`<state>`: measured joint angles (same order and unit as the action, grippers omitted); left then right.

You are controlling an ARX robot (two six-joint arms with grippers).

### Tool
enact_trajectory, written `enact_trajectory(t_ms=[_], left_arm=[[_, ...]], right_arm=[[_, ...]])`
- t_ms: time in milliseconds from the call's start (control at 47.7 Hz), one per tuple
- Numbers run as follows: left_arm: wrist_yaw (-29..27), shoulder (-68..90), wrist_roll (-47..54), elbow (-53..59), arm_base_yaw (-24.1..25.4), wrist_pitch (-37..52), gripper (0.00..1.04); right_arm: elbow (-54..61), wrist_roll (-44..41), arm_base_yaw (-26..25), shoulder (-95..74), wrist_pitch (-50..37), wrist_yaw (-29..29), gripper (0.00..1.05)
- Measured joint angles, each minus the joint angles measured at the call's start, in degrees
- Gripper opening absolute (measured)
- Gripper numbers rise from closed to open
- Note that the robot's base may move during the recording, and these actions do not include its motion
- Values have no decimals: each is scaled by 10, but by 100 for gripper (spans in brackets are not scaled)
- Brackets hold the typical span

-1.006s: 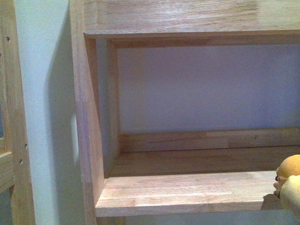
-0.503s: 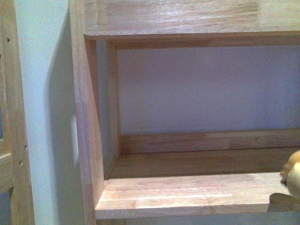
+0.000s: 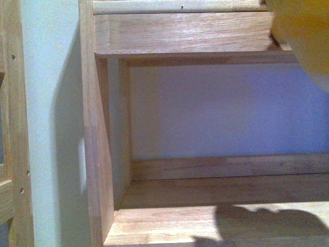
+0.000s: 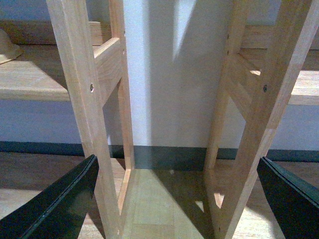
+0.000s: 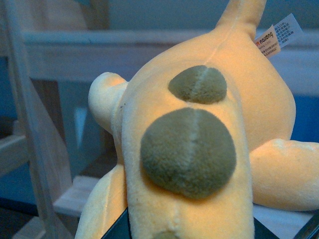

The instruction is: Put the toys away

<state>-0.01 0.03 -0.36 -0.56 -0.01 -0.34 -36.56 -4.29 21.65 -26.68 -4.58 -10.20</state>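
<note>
One plush toy [image 5: 199, 149] held in R pincer [image 5: 215, 230] near shelf [image 3: 180, 32]; L pincer [image 4: 175, 163] released.

Soft orange-yellow plush animal [image 5: 199, 149]: rounded body, stubby limbs, two round olive-green patches along a centre seam, a third just showing at the edge. White tag [image 5: 279, 34] with red print sewn beside a pointed limb. Fills the right wrist view, clear of any surface. In the front view it is a blurred yellow mass at upper right, overlapping the upper wooden shelf board [image 3: 180, 33].
</note>
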Motion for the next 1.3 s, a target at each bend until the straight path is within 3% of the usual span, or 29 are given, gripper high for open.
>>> enact_trajectory(t_ms=[293,419,566,713,901,1300], left_arm=[[0,0,0,0,0,0,99],[0,0,0,0,0,0,99],[0,0,0,0,0,0,99],[0,0,0,0,0,0,99],[0,0,0,0,0,0,99],[0,0,0,0,0,0,99]], right_arm=[[-215,-66,36,-117,9,-1,19],[-330,-66,-11,-193,23,57,19],[-468,-37,-74,-314,45,101,19],[-567,-8,-98,-411,69,116,19],[-710,24,-107,-532,108,134,19],[-892,116,-106,-688,191,168,19]])
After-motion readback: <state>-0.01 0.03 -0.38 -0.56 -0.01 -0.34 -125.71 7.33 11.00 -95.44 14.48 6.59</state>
